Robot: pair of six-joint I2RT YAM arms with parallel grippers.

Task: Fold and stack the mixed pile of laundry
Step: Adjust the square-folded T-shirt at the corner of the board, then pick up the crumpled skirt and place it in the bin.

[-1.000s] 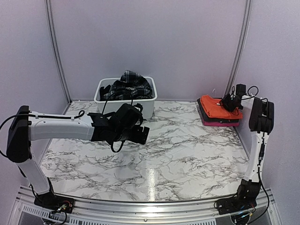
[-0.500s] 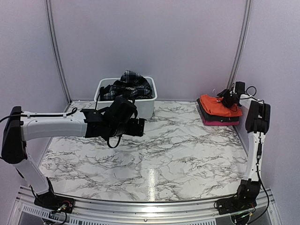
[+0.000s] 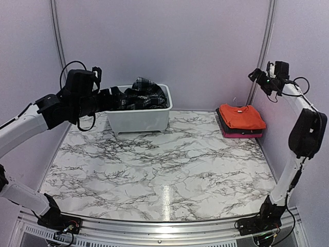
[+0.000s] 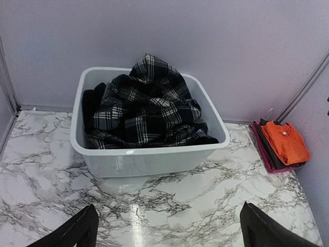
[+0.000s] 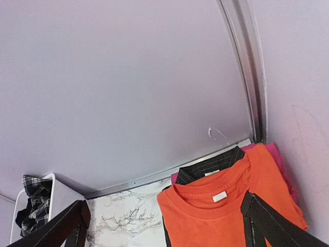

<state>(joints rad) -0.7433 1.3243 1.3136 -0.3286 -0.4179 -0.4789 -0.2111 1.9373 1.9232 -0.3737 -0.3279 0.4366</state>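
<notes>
A black-and-white plaid skirt (image 3: 145,91) is heaped in the white tub (image 3: 139,119) at the back, with a dark cloth (image 4: 92,103) beside it. At the back right a folded orange T-shirt (image 3: 240,116) tops a stack of a dark striped garment (image 5: 205,167) and a pink one (image 3: 241,135). My left gripper (image 3: 109,98) hovers open by the tub's left end; its wrist view looks down on the plaid skirt (image 4: 149,110) from the near side. My right gripper (image 3: 259,77) hangs open high above the orange T-shirt (image 5: 221,211), holding nothing.
Marble tabletop (image 3: 164,159) stretches between the tub and the stack. Purple walls close the back and sides, with a metal corner rail (image 3: 262,51) right behind the right gripper. The stack lies close to the right wall.
My right gripper opened, left the orange T-shirt on the stack and rose toward the back corner. The left arm swung from the table's middle up and left, beside the tub.
</notes>
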